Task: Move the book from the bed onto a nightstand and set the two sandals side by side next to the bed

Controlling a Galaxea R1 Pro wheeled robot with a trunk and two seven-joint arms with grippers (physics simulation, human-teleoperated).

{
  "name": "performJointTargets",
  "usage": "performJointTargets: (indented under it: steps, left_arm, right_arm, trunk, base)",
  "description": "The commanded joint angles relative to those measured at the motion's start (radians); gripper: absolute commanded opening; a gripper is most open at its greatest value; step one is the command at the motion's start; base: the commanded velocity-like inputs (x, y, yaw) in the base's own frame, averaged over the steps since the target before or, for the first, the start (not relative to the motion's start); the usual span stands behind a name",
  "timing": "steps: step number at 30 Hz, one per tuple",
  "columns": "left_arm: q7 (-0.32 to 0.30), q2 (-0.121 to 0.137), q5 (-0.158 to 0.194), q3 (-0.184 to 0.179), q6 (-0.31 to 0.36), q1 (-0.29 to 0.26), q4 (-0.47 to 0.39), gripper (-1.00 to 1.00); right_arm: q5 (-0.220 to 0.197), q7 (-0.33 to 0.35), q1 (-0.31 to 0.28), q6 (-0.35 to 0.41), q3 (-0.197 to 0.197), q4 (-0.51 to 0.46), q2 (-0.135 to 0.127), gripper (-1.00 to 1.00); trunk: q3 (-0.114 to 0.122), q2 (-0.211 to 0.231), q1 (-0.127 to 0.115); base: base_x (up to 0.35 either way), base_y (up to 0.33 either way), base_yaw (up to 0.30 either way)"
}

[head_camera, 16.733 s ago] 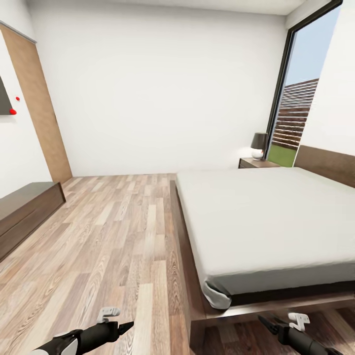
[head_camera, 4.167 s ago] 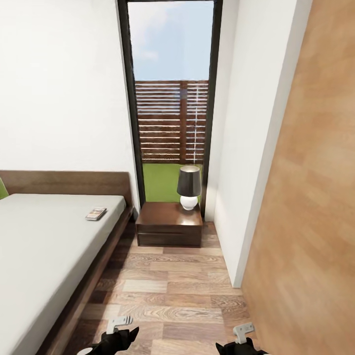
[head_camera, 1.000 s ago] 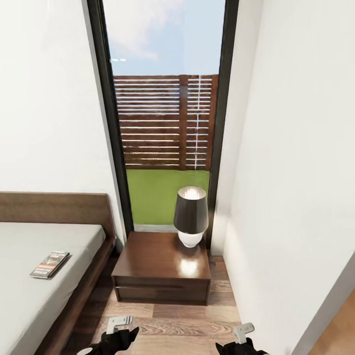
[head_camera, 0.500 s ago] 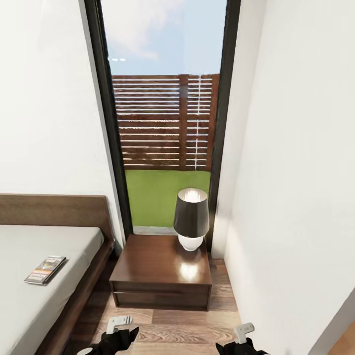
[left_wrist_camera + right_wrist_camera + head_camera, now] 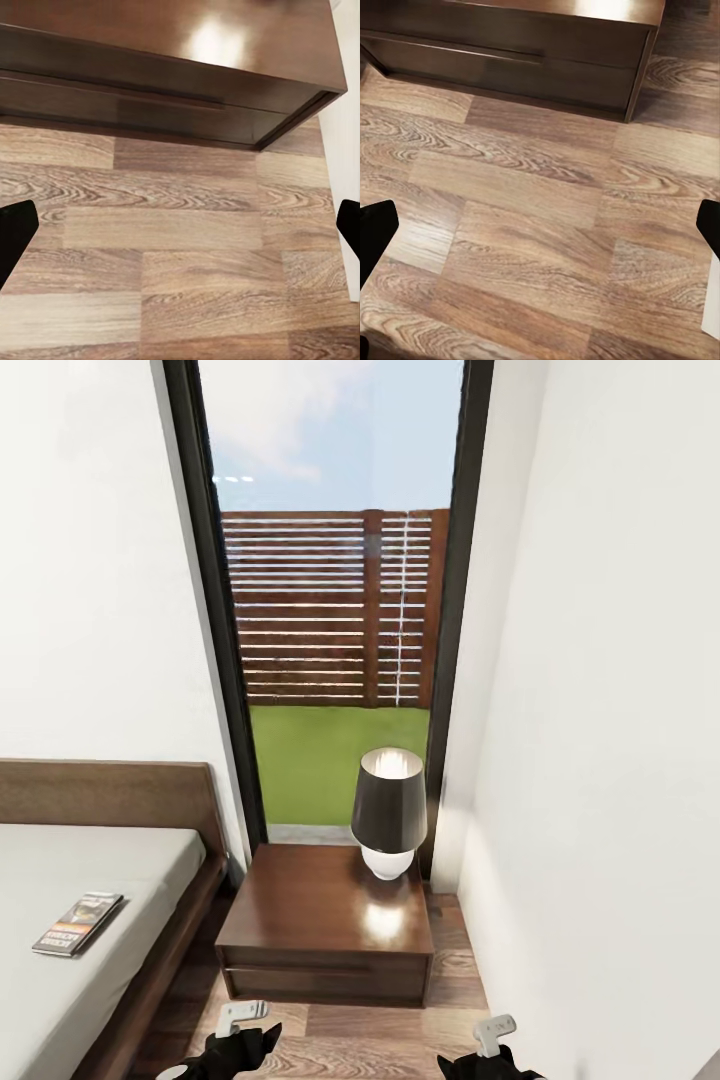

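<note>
At the left edge of the head view the bed (image 5: 60, 1000) runs off the lower left corner, its off-white mattress set in a dark wooden frame, with the brown headboard (image 5: 110, 792) against the white wall. The book (image 5: 77, 923) lies flat on the mattress near the left edge, its orange band showing, well apart from the headboard.

Just right of the bed frame, in the lower middle, stands the nightstand (image 5: 325, 935), glossy dark reddish-brown, its drawer front facing the camera. A table lamp (image 5: 389, 815) with a dark shade and white base stands on its far right corner. Behind it a tall dark-framed window (image 5: 335, 610) shows grass and a slatted fence.

Along the bottom edge both arms are held low and tucked close to the body, over the wood-plank floor (image 5: 440, 985). The left hand (image 5: 238, 1048) shows lower left of centre, the right hand (image 5: 488, 1060) lower right. In each wrist view the two black fingertips (image 5: 13, 236) (image 5: 375, 229) sit at opposite edges with bare floor between them, so both hands are spread wide and hold nothing.
</note>
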Motion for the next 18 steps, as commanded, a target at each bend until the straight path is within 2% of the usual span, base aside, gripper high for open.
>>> performJointTargets:
  steps: [1,5,7,10,11,12,13,14,15,16,18]
  left_arm:
    - [-0.004,0.000,-0.004,0.007,-0.003,-0.001,0.001,1.00]
    - [-0.009,0.003,-0.005,0.007,-0.003,-0.001,0.001,1.00]
    - [-0.030,0.009,-0.005,0.008,-0.003,-0.001,0.000,1.00]
    - [-0.196,0.052,-0.005,0.009,0.000,-0.001,-0.001,1.00]
    - [-0.230,0.059,-0.005,0.009,0.001,-0.001,-0.001,1.00]
    - [-0.296,0.070,-0.005,0.009,0.002,-0.001,-0.002,1.00]
    - [-0.326,0.075,-0.005,0.009,0.002,-0.001,-0.002,1.00]
    - [-0.375,0.086,-0.004,0.010,0.003,-0.001,-0.003,1.00]
    - [-0.393,0.091,-0.004,0.010,0.004,-0.001,-0.003,1.00]
    - [-0.420,0.099,-0.004,0.010,0.004,-0.001,-0.003,1.00]
    - [-0.443,0.108,-0.003,0.010,0.005,-0.001,-0.003,1.00]
  right_arm:
    - [0.007,0.001,-0.002,-0.006,-0.008,0.004,-0.001,1.00]
    - [0.008,0.005,-0.002,-0.006,-0.008,0.004,-0.002,1.00]
    - [0.008,0.009,-0.002,-0.006,-0.008,0.004,-0.003,1.00]
    - [0.008,0.027,-0.002,-0.006,-0.008,0.004,-0.026,1.00]
    - [0.008,0.039,-0.002,-0.006,-0.008,0.004,-0.030,1.00]
    - [0.008,0.078,-0.002,-0.006,-0.009,0.004,-0.036,1.00]
    - [0.008,0.105,-0.002,-0.006,-0.009,0.004,-0.039,1.00]
    - [0.007,0.169,-0.002,-0.005,-0.011,0.004,-0.044,1.00]
    - [0.007,0.204,-0.002,-0.005,-0.012,0.004,-0.048,1.00]
    - [0.006,0.274,-0.002,-0.004,-0.013,0.004,-0.060,1.00]
    - [0.005,0.366,-0.002,-0.004,-0.015,0.005,-0.077,1.00]
  trunk:
    - [-0.001,-0.001,0.000]
    - [-0.001,-0.001,0.000]
    - [-0.001,-0.001,0.000]
    - [-0.001,-0.001,0.000]
    - [-0.001,-0.001,0.000]
    - [-0.001,-0.001,0.000]
    - [-0.001,-0.001,0.000]
    - [-0.001,-0.001,0.000]
    - [-0.001,-0.001,0.000]
    - [-0.001,-0.001,0.000]
    - [-0.001,-0.001,0.000]
  base:
    - [0.004,0.000,0.000]
    - [0.001,0.000,0.000]
    - [0.000,0.000,0.000]
    - [0.000,0.000,0.000]
    - [0.000,0.000,0.000]
    - [0.000,0.000,0.000]
    - [0.000,0.000,0.000]
    - [0.000,0.000,0.000]
    - [0.000,0.000,0.000]
    - [0.000,0.000,0.000]
    - [0.000,0.000,0.000]
